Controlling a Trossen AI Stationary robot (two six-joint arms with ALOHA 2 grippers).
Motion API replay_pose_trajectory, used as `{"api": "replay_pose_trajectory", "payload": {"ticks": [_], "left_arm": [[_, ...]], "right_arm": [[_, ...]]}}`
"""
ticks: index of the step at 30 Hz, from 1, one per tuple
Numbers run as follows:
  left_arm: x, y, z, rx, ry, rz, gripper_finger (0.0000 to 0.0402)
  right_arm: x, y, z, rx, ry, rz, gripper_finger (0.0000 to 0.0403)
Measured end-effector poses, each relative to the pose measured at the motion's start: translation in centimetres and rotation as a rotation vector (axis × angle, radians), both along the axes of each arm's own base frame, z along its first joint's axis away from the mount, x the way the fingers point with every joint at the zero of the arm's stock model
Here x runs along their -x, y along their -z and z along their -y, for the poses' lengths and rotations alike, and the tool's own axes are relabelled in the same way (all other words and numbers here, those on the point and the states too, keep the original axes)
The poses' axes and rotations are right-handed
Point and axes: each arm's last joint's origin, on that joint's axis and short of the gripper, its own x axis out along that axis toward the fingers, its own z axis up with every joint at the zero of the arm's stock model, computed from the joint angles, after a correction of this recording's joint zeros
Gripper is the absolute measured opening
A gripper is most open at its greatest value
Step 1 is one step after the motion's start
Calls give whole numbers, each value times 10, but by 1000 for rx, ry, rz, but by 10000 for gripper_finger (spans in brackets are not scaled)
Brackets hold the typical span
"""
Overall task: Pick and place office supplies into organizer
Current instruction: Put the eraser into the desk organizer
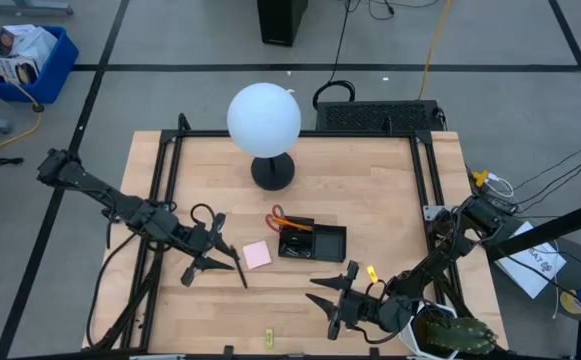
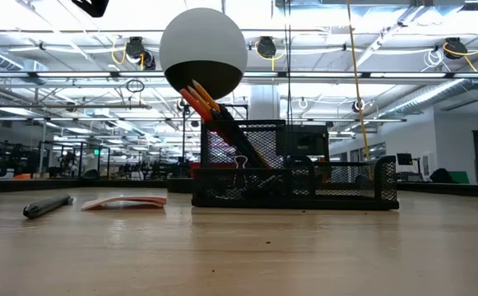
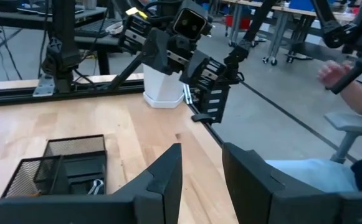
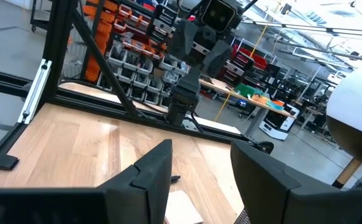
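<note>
Organizer [image 1: 312,241], a low black wire-mesh tray, sits near the middle of my pale wooden worktop [image 1: 370,190], at about 5 o'clock from the lamp. From table height I see its open mesh walls, with thin orange pencils [image 2: 199,99] leaning out of its taller section and a small black clip [image 2: 241,162] on the rim. From above, the red-handled scissors [image 1: 276,214] poke out at its 10 o'clock corner.

Going left to right: my left pincer [image 1: 232,262] hangs high over the worktop at 9 o'clock from the organizer. Its dark flat fingers [image 3: 167,180] stand a narrow gap apart and I see nothing between them. A black pen [image 1: 242,270] lies on the wood beside its tips. Just past it, the pink square sticky-note pad [image 1: 257,255] lies flat, between that pincer and the tray. A small yellow-green piece [image 1: 268,340] rests by the near edge, at 7 o'clock from the tray.

The white globe lamp [image 1: 264,118] on its round black base [image 1: 272,172] stands behind the organizer, smooth and matte.

My right pincer [image 1: 332,296] waits at 5 o'clock from the tray, fingers [image 4: 146,171] parted and empty. A person's hand [image 3: 333,73] shows off beyond the worktop's edge.
</note>
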Motion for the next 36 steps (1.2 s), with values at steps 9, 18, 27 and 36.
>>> {"api": "replay_pose_trajectory", "payload": {"ticks": [9,18,27,36], "left_arm": [[6,-1,11,-1,41,7,120],[10,2,17,-33,80,-8,120],[12,12,14,-72,25,-107,120],[13,29,15,-66,23,-167,120]], "right_arm": [[-1,-2,0,-17,-32,16,155],[-11,-4,1,-375,-329,87,155],[-28,8,19,-489,-318,6,155],[-39,8,33,-542,-364,-2,155]]}}
